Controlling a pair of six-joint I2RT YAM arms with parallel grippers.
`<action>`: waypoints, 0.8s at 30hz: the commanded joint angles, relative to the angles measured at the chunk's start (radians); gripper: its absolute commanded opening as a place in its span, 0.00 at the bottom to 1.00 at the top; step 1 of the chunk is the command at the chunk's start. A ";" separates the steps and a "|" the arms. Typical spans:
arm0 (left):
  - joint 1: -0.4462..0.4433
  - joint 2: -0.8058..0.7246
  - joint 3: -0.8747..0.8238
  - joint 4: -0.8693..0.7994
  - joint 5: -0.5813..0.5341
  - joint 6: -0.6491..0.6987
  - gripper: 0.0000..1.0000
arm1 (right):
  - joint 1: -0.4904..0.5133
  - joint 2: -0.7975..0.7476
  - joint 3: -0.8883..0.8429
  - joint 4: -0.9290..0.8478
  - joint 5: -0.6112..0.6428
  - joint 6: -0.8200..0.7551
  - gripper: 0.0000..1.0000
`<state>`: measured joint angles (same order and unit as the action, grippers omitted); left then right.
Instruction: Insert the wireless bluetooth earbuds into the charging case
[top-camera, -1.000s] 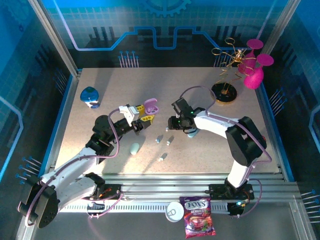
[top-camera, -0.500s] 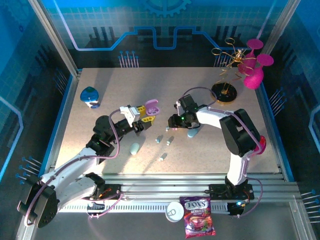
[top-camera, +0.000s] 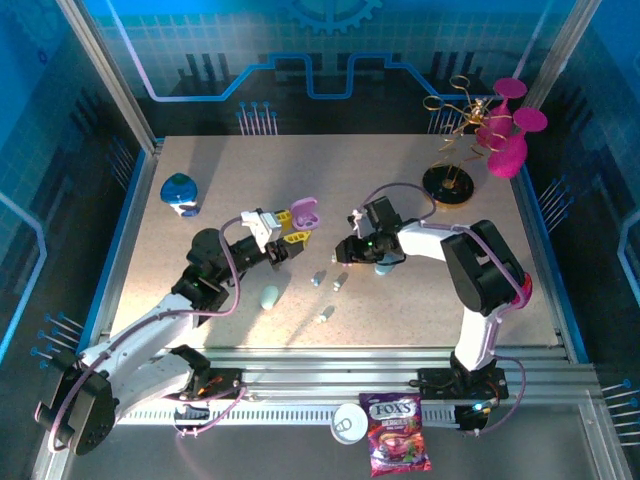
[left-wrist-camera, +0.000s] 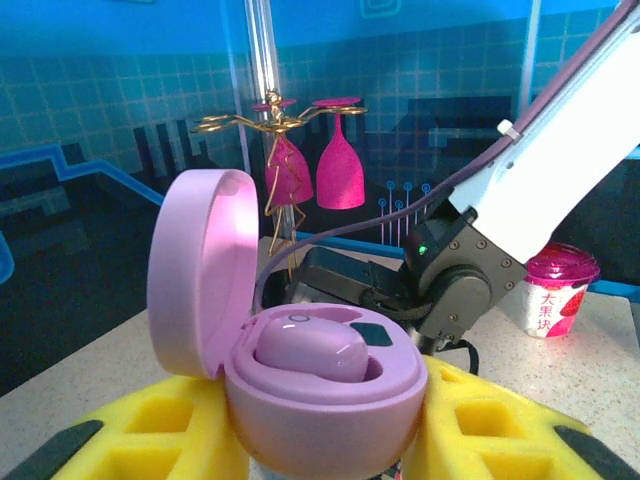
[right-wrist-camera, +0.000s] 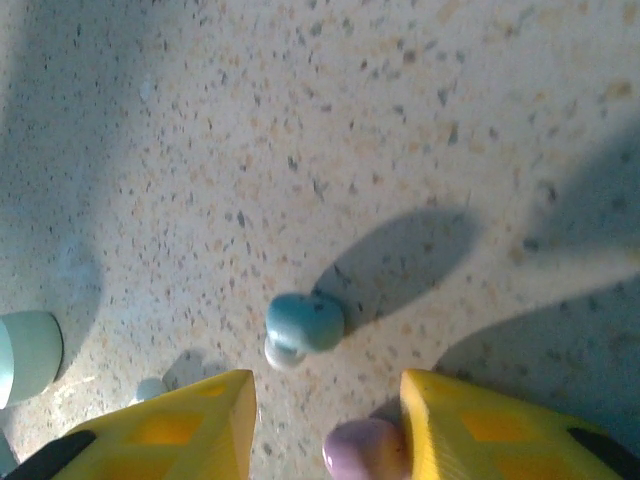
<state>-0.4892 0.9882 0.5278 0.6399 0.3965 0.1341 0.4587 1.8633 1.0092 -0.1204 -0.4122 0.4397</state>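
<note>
While my left gripper (top-camera: 290, 227) clamps the open lilac pebble-shaped charging case (left-wrist-camera: 320, 400), one glossy lilac earbud (left-wrist-camera: 305, 352) already sits inside, so I judge the job roughly half done. My right gripper (right-wrist-camera: 325, 400) stands open, a second lilac earbud (right-wrist-camera: 360, 450) beside one finger and a stubby teal earbud (right-wrist-camera: 305, 322) at twelve o'clock. The speckled beige tabletop (top-camera: 200, 170) carries pink glasses on a gold wire stand (top-camera: 505, 135) at one o'clock, under blue-lit walls.

Top: we overlook the table (top-camera: 350, 170) from behind. Left wrist: level, toward the far-right glass rack (left-wrist-camera: 288, 165). Right wrist: close, downward.
</note>
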 joint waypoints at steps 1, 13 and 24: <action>-0.008 0.002 0.034 0.022 0.005 0.013 0.22 | 0.000 -0.052 -0.040 -0.016 -0.019 -0.003 0.42; -0.012 -0.001 0.021 0.030 -0.004 0.014 0.22 | 0.016 -0.149 -0.059 -0.061 0.007 -0.009 0.41; -0.013 0.005 0.019 0.040 -0.001 0.010 0.22 | 0.006 -0.039 0.082 -0.164 0.076 -0.159 0.42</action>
<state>-0.4950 0.9970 0.5304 0.6403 0.3965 0.1341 0.4679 1.7786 1.0458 -0.2306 -0.3431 0.3496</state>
